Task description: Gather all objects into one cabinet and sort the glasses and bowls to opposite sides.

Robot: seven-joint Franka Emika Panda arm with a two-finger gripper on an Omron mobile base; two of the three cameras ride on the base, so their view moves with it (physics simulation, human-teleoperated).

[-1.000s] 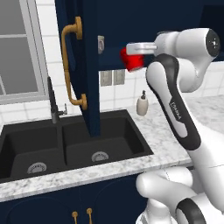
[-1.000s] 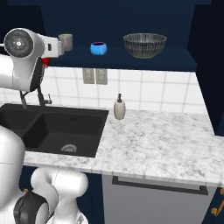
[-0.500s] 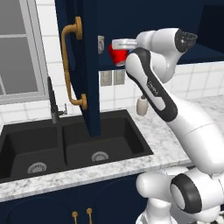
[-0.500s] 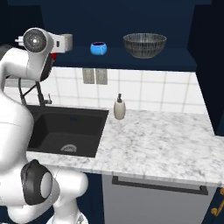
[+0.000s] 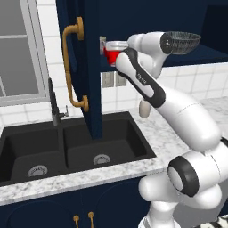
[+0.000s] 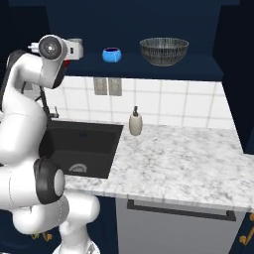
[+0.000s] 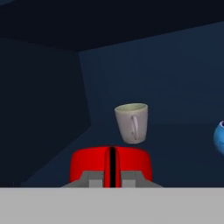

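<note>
Red cup (image 7: 111,164) in shut pincer (image 7: 112,175).

We saw the dark navy cabinet's shelf (image 6: 149,74) carrying a beige-grey cup (image 7: 131,123) at its left, a bright blue mug (image 6: 112,54) beside it, and a wide dark bowl (image 6: 164,51) further right. Below, the marbled counter (image 6: 178,163) bore a cream soap dispenser (image 6: 135,121) by the black sink (image 5: 67,151).

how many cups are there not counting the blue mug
2. The red cup is held in the shut gripper at the cabinet's left end. The beige-grey cup stands on the shelf just beyond it. More could be hidden by the arm.
</note>
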